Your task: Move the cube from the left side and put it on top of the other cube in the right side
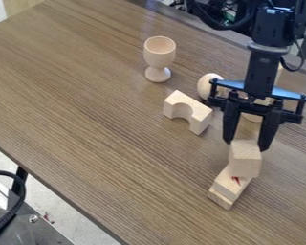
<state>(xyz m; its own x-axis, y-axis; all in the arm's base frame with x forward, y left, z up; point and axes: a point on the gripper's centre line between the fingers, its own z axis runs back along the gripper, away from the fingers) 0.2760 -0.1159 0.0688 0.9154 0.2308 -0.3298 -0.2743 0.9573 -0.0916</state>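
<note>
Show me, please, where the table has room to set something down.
The widest bare patch of table lies left of the cup and arch. Another runs below the arch, left of the stack, to the near edge. It is crowded on the right, where the arm hangs over the stack.

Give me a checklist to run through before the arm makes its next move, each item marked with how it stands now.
1. Upper cube over the lower block: ok.
2. Cube centred on that block: not ok; the block juts out below it, toward the picture's lower left.
3. Gripper lined up with the cube: ok, right at its top.
4. Cube free of the gripper's hold: cannot tell.
5. Cube's full weight on the block: cannot tell; the angle hides any slight gap.
6. Arch-shaped block and goblet away from the stack: ok, both stand apart from it.
</note>
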